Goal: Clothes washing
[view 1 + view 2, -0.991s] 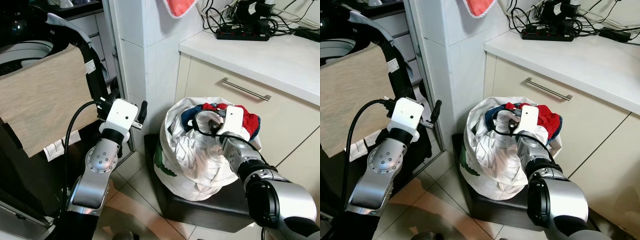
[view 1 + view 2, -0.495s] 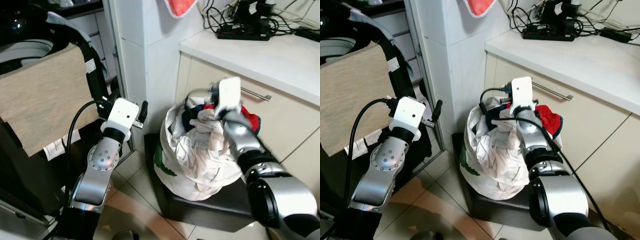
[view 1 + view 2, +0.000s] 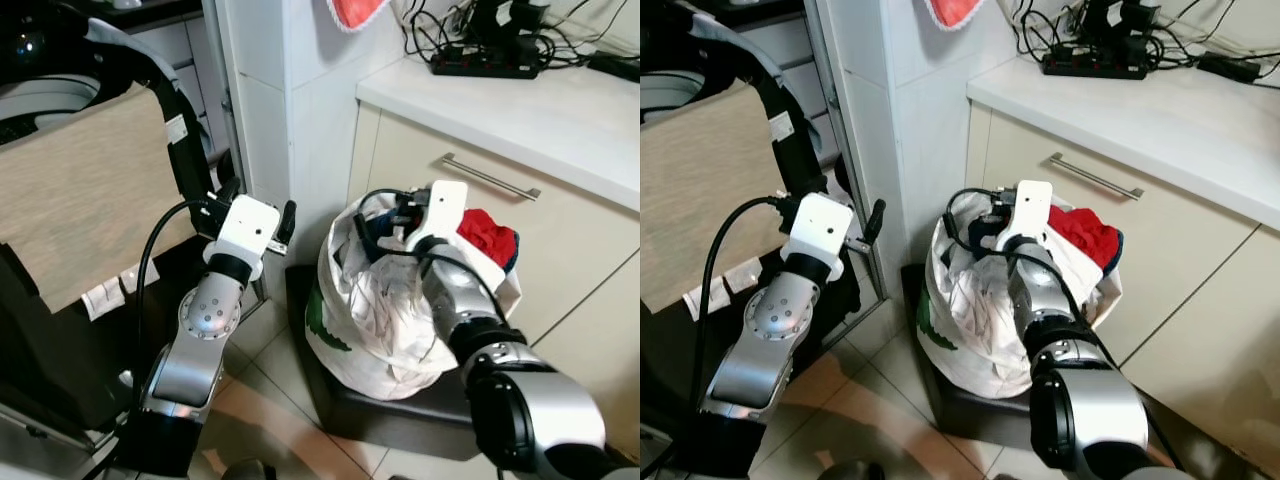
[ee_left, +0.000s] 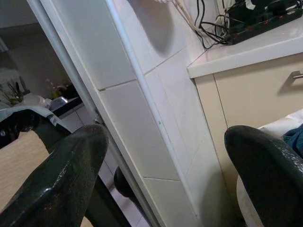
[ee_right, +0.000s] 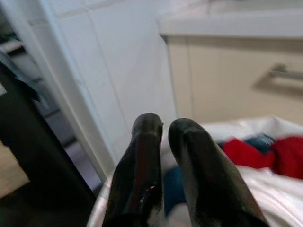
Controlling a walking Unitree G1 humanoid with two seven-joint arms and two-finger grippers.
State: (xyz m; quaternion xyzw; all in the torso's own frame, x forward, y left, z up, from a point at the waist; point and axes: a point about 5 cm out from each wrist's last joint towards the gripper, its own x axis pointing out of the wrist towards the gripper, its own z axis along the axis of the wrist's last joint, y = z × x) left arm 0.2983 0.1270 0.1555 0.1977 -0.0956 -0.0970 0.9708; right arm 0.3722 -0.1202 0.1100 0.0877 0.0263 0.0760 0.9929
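I'm hovering my right pincer (image 5: 165, 130), fingers nearly together and empty, over the laundry bag (image 3: 385, 320) sitting on the black stool (image 3: 400, 415) by the cabinet. Left pincer (image 4: 165, 161) is hanging wide open. I'm thinking: open up before diving deeper for that red garment (image 3: 487, 235)

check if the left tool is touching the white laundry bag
Apart. The left eye view shows the left tool beside the tiled wall, floor between it and the white laundry bag.
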